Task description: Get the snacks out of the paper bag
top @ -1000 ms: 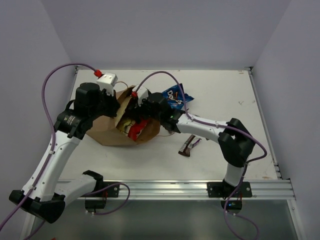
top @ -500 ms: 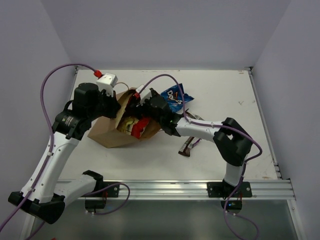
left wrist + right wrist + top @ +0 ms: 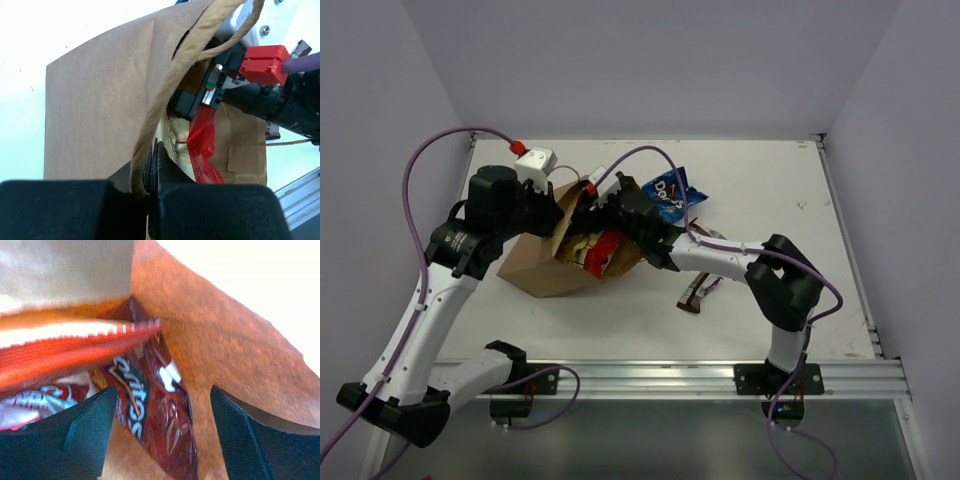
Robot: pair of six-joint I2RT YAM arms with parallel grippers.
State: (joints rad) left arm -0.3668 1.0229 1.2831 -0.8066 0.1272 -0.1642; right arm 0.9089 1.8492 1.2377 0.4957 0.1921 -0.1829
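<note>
My right claw [image 3: 164, 426] sits spread inside the paper bag [image 3: 225, 335], with the dark red chip bag [image 3: 137, 405] right between my fingers and the red bag [image 3: 70, 352] just above. I'd push deeper and close on the dark one alone, clear of the paper wall. My left claw [image 3: 152, 162] pinches the bag's rim beside the twine handle [image 3: 165, 95], propping the mouth open.

From above I get even, soft light: the table [image 3: 770, 200] is bright, with only weak shadows under the arms. Close behind the left gripper [image 3: 152, 147] the paper bag is well lit and clear, and the table beyond it is burnt white. Around the right gripper [image 3: 164, 390] I see soft focus. There the paper bag [image 3: 225, 340] glows orange and the dark red chip bag [image 3: 165, 440] has glare.
</note>
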